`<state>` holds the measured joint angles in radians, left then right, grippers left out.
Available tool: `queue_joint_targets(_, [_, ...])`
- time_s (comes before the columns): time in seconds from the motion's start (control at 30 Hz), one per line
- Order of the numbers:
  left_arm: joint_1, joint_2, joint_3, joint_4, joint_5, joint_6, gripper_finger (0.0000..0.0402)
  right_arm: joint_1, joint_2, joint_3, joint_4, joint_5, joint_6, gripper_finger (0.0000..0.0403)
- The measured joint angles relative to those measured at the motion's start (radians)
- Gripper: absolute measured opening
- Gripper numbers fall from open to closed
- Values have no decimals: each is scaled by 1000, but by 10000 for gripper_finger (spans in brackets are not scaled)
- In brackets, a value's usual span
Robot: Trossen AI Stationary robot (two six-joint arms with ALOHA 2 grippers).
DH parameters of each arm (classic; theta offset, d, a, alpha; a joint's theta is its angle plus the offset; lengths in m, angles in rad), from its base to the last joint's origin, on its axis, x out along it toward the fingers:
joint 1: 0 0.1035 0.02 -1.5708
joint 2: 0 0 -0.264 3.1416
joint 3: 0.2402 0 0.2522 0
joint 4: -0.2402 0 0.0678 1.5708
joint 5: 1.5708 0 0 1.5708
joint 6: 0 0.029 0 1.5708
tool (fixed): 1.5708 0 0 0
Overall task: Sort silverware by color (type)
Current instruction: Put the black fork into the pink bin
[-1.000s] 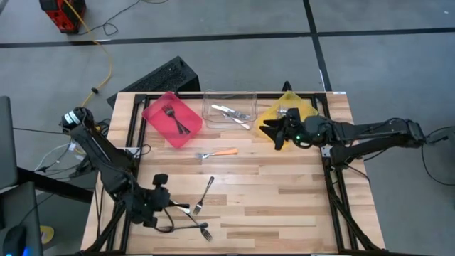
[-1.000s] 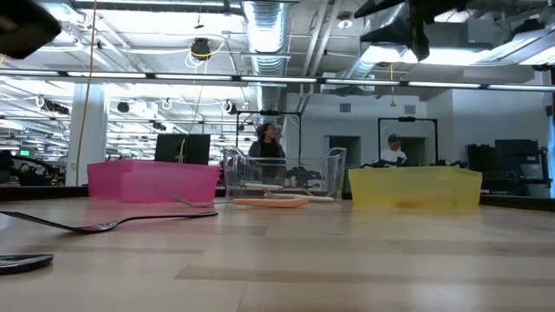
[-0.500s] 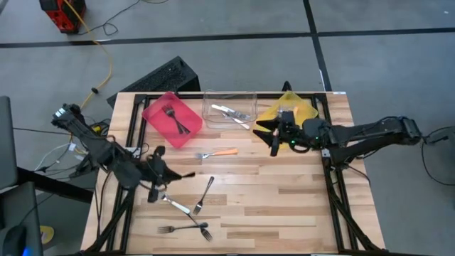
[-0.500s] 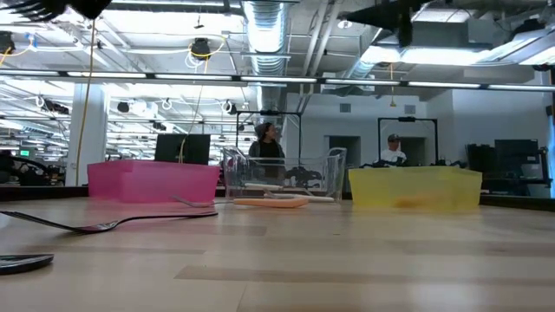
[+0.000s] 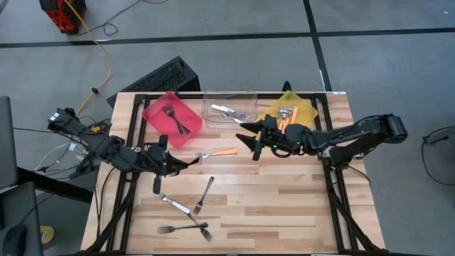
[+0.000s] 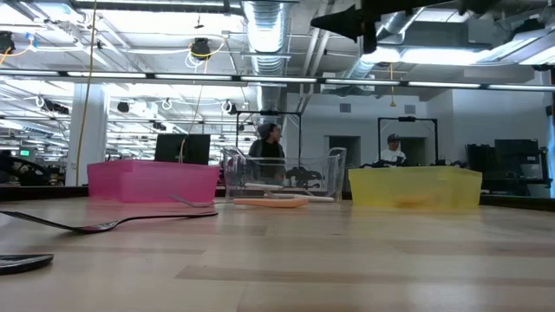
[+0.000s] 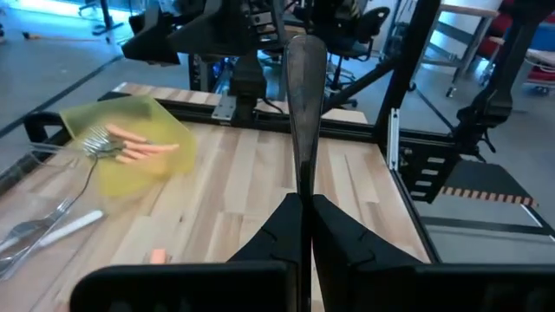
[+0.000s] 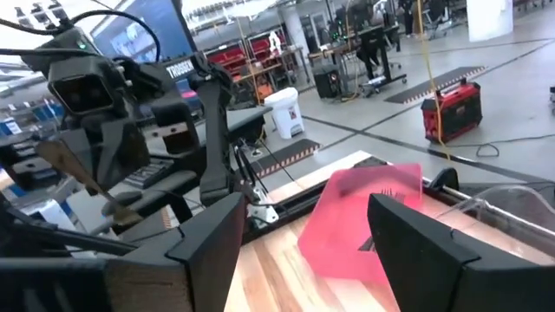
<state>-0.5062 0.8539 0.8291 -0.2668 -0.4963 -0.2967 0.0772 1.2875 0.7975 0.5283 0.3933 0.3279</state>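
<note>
My left gripper [image 5: 186, 163] hovers over the table's left half, shut on a dark fork [image 7: 305, 104]. My right gripper [image 5: 249, 140] is open above the table's middle, just near of the clear bin [image 5: 229, 110], and touches nothing. An orange-handled fork [image 5: 217, 152] lies flat between the two grippers. A silver fork [image 5: 204, 193], another [image 5: 174, 205] and two crossed dark forks [image 5: 186, 229] lie near the near-left corner. The pink bin [image 5: 173, 119] holds dark forks, the clear bin silver ones, and the yellow bin [image 5: 288, 110] orange-handled ones. My left gripper pinches the dark fork between its two fingers [image 7: 277, 227], on the shaft [image 7: 303, 178]. The fork lies along the fingers, and its rounded handle end [image 7: 305, 52] sticks out past the fingertips. The fingers are about level, pointing toward the table's right. The fork is lifted clear of the table.
The three bins stand in a row along the far edge. Bare wood spreads over the table's right and near-right part [image 5: 284, 206]. A black keyboard-like object [image 5: 160, 77] lies on the floor beyond the far-left corner. People stand far back in the room [image 6: 269, 143].
My left gripper has risen from the near-left corner by the loose forks and swung toward the table's middle and far edge, turning level, with the dark fork in its fingers. My right gripper has moved from over the yellow bin toward the table's left, staying open.
</note>
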Motion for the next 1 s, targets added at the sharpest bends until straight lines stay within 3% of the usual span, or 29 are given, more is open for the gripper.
queue_joint_targets(0.37, [135,-3,-1,85,212,55,0,23,163,210,-22,-2,-174,273])
queue_joint_targets(0.67, [223,11,-2,133,321,110,0,20,302,358,-59,-6,-179,273])
queue_joint_targets(1.0, [292,7,-3,173,502,157,0,50,351,418,-60,-111,-249,273])
